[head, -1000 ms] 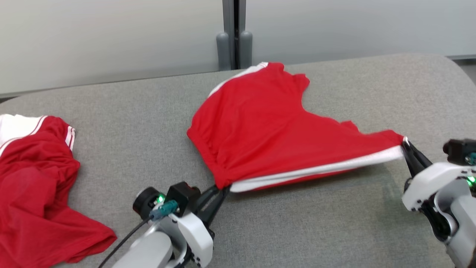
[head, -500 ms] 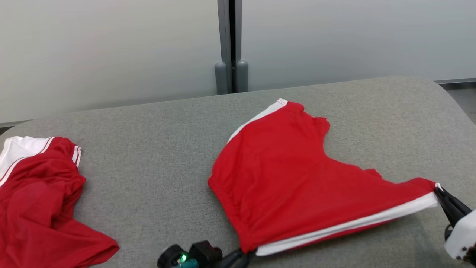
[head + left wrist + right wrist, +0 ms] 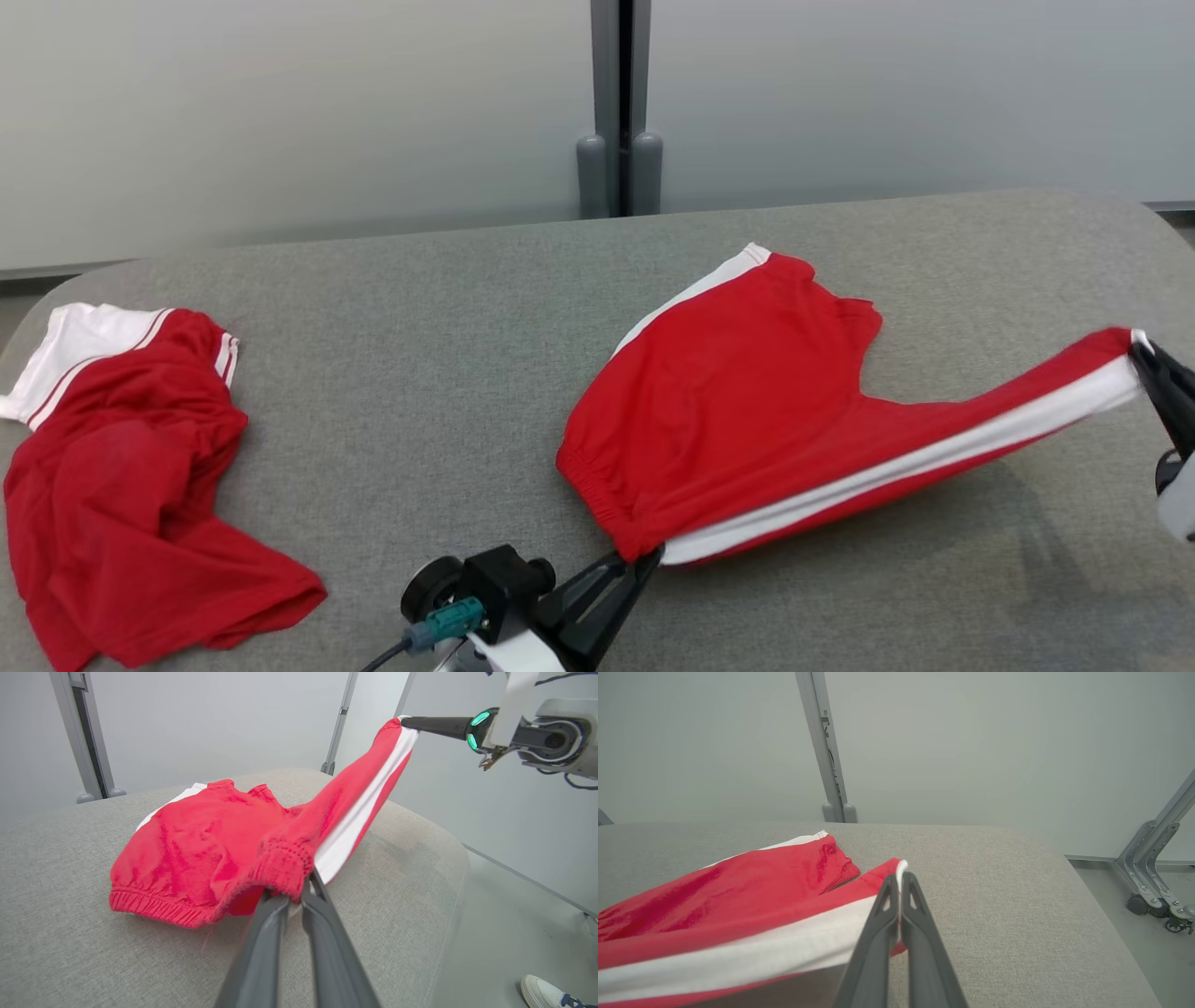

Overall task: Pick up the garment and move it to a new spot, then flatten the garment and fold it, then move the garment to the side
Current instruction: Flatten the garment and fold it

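In the head view you have the red shorts [image 3: 747, 392] at centre right of the grey table [image 3: 420, 373], with the far leg flat and short of the back edge and the near side lifted taut. Your left gripper [image 3: 644, 560], bottom centre, pinches the waistband corner. Your right gripper [image 3: 1146, 359], cut by the right edge, seems clamped on the striped hem. A crumpled red garment [image 3: 121, 467] lies far left, bare table between. Left wrist view: cloth stretched above the table's rounded end. Right wrist view: fingers pressed together on the hem.
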Controlling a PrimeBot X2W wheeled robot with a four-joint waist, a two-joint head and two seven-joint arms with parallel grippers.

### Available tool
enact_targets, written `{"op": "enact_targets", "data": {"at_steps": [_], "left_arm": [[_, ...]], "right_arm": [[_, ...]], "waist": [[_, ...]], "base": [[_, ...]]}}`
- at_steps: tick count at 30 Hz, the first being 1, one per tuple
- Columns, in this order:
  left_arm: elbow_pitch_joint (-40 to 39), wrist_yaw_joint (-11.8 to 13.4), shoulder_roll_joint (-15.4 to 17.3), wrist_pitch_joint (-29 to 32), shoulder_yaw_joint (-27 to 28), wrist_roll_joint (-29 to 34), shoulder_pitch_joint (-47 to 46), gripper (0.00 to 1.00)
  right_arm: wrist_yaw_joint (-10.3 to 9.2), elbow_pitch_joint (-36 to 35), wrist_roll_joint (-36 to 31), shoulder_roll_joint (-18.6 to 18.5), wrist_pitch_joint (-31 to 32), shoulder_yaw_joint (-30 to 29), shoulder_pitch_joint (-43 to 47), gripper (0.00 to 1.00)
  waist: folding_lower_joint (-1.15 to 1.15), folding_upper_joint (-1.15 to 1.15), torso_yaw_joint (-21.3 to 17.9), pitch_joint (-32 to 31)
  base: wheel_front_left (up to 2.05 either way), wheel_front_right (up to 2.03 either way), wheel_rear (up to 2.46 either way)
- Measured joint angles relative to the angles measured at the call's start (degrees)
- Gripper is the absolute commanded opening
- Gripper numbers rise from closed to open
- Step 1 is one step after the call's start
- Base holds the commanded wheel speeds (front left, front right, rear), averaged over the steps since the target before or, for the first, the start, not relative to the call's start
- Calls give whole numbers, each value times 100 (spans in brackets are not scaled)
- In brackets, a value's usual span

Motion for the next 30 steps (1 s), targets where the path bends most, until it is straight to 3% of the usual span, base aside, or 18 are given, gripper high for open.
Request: {"op": "enact_targets", "data": {"at_steps": [7, 12, 19, 30], "left_arm": [[-92, -136, -51, 201, 168, -188, -686, 0], [121, -223, -300, 211, 210, -270, -1172, 0], [599, -304, -737, 107, 196, -390, -1822, 0], [1352, -366, -1073, -163, -178, -570, -2579, 0]], "right_arm": [[-1, -207, -615, 162, 802, -189, -1022, 0], [-1, -32, -933, 281, 1240, -113, -1896, 0], [-2, 620, -1279, 287, 1585, 165, -2916, 0], [-2, 1594, -1455, 194, 1677, 617, -3897, 0]], "waist": [[0, 0, 340, 446], [0, 0, 634, 854], [0, 0, 1097, 1467], [-1, 0, 1829, 2211]], "base": [[0, 0, 0], [0, 0, 0], [0, 0, 0], [0, 0, 0]]}}
